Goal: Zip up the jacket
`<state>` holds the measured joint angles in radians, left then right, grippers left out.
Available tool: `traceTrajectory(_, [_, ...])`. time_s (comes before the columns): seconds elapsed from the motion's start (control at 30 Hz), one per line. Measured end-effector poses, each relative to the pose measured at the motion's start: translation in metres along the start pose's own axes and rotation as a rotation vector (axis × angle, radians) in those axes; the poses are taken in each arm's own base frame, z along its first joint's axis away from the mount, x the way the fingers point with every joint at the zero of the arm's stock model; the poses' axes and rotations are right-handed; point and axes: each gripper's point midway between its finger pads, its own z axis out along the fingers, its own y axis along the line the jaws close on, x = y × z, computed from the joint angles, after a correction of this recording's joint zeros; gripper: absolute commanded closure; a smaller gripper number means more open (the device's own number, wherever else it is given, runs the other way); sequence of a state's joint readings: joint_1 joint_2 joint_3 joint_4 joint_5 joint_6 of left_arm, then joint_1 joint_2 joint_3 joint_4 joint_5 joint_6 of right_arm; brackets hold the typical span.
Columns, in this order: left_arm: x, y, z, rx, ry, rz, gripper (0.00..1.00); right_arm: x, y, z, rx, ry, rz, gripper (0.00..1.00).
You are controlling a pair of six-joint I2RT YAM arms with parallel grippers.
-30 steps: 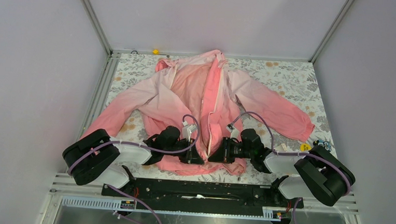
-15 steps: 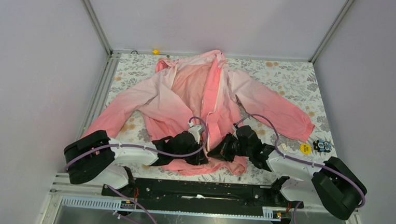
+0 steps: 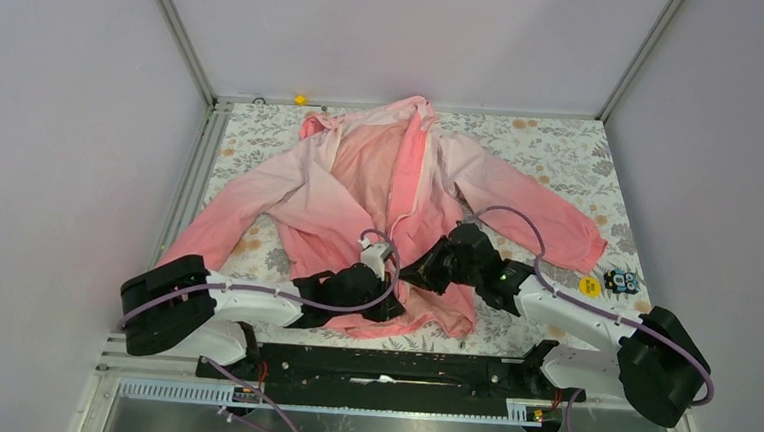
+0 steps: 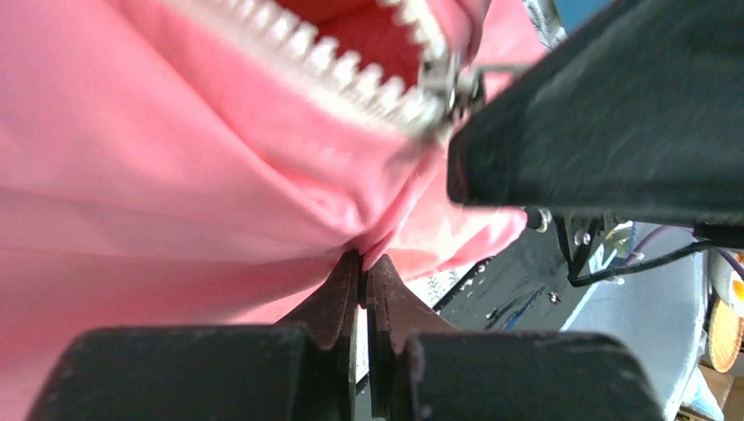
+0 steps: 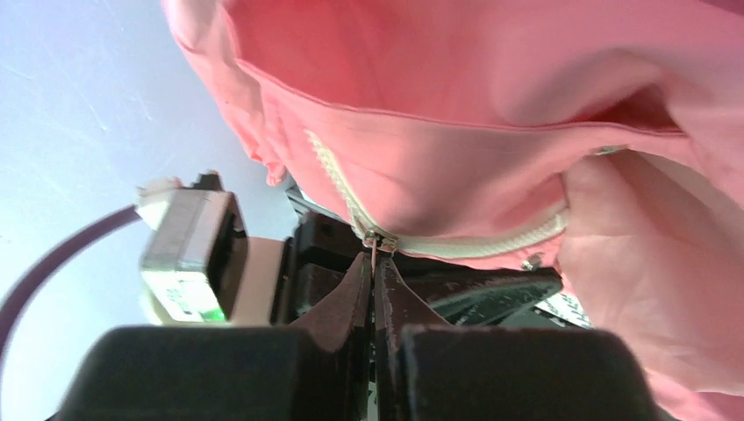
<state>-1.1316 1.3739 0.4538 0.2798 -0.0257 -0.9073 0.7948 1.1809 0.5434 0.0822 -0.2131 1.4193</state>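
Observation:
The pink jacket (image 3: 360,185) lies spread on the table, collar at the far side, front open above the hem. My left gripper (image 3: 385,304) is shut on the coral hem fabric (image 4: 219,219) near the zipper's bottom. My right gripper (image 3: 417,273) is shut on the metal zipper pull (image 5: 374,246), which hangs from the slider on the white zipper (image 5: 439,247). The white zipper teeth (image 4: 351,66) and slider show at the top of the left wrist view. The right gripper stands just beyond and to the right of the left one.
A yellow disc (image 3: 588,285) and a small dark toy (image 3: 622,281) lie at the table's right edge. A small yellow object (image 3: 300,99) sits at the back rail. The floral table cover (image 3: 563,147) shows around the jacket. A black rail (image 3: 379,366) runs along the near edge.
My right gripper has moved away from the near edge, up along the zipper, with the pull in it. The left gripper shifted slightly right and stays on the hem.

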Motion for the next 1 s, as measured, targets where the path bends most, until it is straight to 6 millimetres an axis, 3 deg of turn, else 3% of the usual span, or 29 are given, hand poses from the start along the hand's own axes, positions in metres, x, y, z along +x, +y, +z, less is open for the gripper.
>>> traceTrajectory(0.17, [-0.003, -0.012, -0.014, 0.061, -0.041, -0.003, 1.0, -0.006, 0.022, -0.008, -0.011, -0.038, -0.006, 1.0])
traceTrajectory(0.23, [-0.008, -0.017, -0.025, 0.094, -0.071, -0.008, 0.94, -0.007, 0.027, -0.011, -0.024, -0.045, 0.014, 1.0])
traceTrajectory(0.43, [-0.016, -0.022, -0.054, 0.118, -0.134, -0.02, 0.45, -0.017, 0.044, -0.016, -0.052, -0.097, 0.156, 1.0])
traceTrajectory(0.57, [-0.024, -0.019, -0.066, 0.095, -0.18, -0.017, 0.34, -0.02, 0.071, -0.023, -0.088, -0.127, 0.236, 1.0])
traceTrajectory(0.6, [-0.027, -0.018, -0.067, 0.086, -0.194, -0.015, 0.29, -0.019, 0.075, -0.024, -0.093, -0.127, 0.255, 1.0])
traceTrajectory(0.63, [-0.031, -0.017, -0.067, 0.072, -0.209, -0.012, 0.15, -0.018, 0.076, -0.024, -0.091, -0.125, 0.269, 1.0])
traceTrajectory(0.67, [-0.036, -0.018, -0.067, 0.062, -0.226, -0.008, 0.13, -0.017, 0.075, -0.023, -0.081, -0.125, 0.284, 1.0])
traceTrajectory(0.8, [-0.057, -0.026, -0.066, 0.033, -0.295, 0.001, 0.13, -0.01, 0.071, -0.017, -0.024, -0.119, 0.316, 1.0])
traceTrajectory(1.0, [-0.077, -0.037, -0.06, 0.003, -0.359, 0.015, 0.36, -0.007, 0.077, -0.017, -0.021, -0.116, 0.352, 1.0])
